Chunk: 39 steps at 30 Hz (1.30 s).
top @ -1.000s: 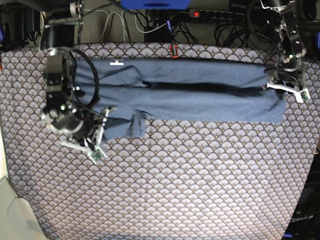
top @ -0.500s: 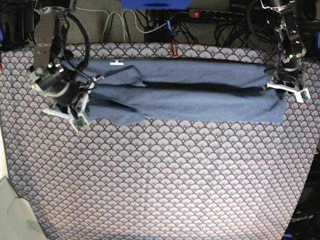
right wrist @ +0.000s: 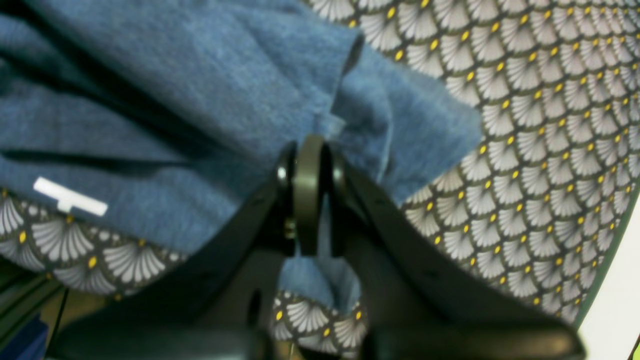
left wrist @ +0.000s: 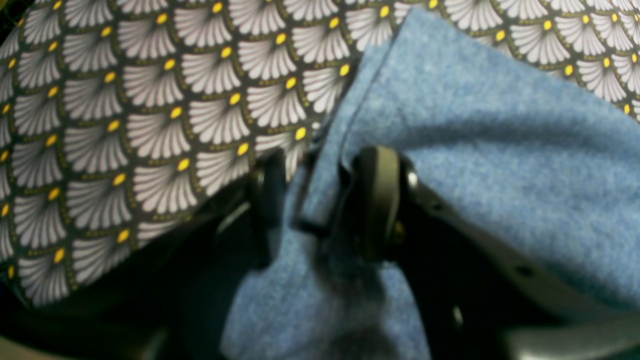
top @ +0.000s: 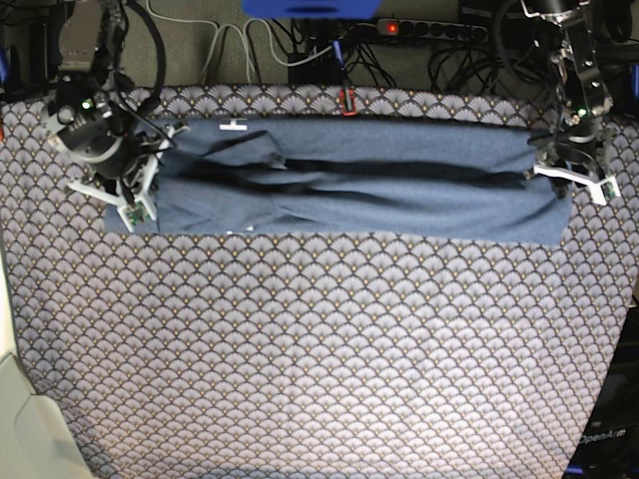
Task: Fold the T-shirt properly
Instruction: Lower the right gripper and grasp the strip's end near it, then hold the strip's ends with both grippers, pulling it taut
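The slate-blue T-shirt lies as a long folded band across the far part of the table, its white neck label near the far left. At the band's left end my right gripper is shut on a pinch of fabric. In the right wrist view its fingertips meet on the cloth, and the label lies left of them. My left gripper stands at the band's right end. Its fingers are part open, with a bunched fold of the T-shirt between them.
The fan-scale tablecloth covers the whole table. A power strip and cables lie behind the far edge, with a small red item at that edge. A pale surface borders the front left corner.
My right gripper has moved up and to the left with the cloth in it, drawing the shirt's left end out flat and longer. The left gripper has stayed still.
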Each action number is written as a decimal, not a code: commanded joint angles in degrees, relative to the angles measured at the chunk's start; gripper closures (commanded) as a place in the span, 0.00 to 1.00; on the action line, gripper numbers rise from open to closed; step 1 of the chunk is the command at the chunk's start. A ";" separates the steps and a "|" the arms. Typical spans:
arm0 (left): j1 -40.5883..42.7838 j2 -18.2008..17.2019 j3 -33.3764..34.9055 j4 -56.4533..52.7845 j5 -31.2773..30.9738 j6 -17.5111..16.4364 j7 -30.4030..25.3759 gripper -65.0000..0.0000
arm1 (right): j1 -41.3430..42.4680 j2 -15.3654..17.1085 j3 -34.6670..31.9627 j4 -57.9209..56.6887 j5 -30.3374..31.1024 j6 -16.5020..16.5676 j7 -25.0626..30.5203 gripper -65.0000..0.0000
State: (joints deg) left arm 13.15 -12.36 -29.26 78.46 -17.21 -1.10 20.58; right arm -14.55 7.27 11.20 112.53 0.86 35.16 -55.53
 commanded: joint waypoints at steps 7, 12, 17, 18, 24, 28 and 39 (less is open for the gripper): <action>0.00 -0.78 -0.24 0.80 0.11 0.27 -0.67 0.63 | -0.44 -0.01 0.01 0.74 0.24 0.05 0.71 1.00; 0.79 -0.78 -0.24 0.89 0.11 0.27 -0.67 0.63 | -0.44 -0.01 -0.08 0.57 0.32 0.05 0.71 1.00; 0.88 -0.78 -0.24 0.80 0.11 0.27 -0.67 0.57 | -0.44 -0.01 -1.84 0.57 0.32 0.05 0.71 1.00; 1.14 -0.78 -0.24 0.89 0.11 0.27 -0.67 0.53 | -0.44 -0.01 -2.19 0.57 0.32 0.05 0.71 1.00; 1.67 -0.78 -0.15 1.06 0.11 0.27 -0.67 0.41 | -0.44 -0.01 -2.63 0.48 0.32 0.05 0.54 1.00; 1.40 -0.52 -0.15 0.89 0.03 0.27 -0.67 0.40 | -0.44 -0.01 -2.63 0.48 0.32 0.05 0.63 1.00; 1.05 -0.34 2.84 0.71 0.03 0.27 -0.93 0.42 | -0.44 -0.01 -2.63 0.48 0.32 0.05 0.63 1.00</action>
State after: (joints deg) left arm 14.37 -12.36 -26.52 78.78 -17.21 -0.21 19.11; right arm -15.29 6.81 8.45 112.14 0.84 35.16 -55.72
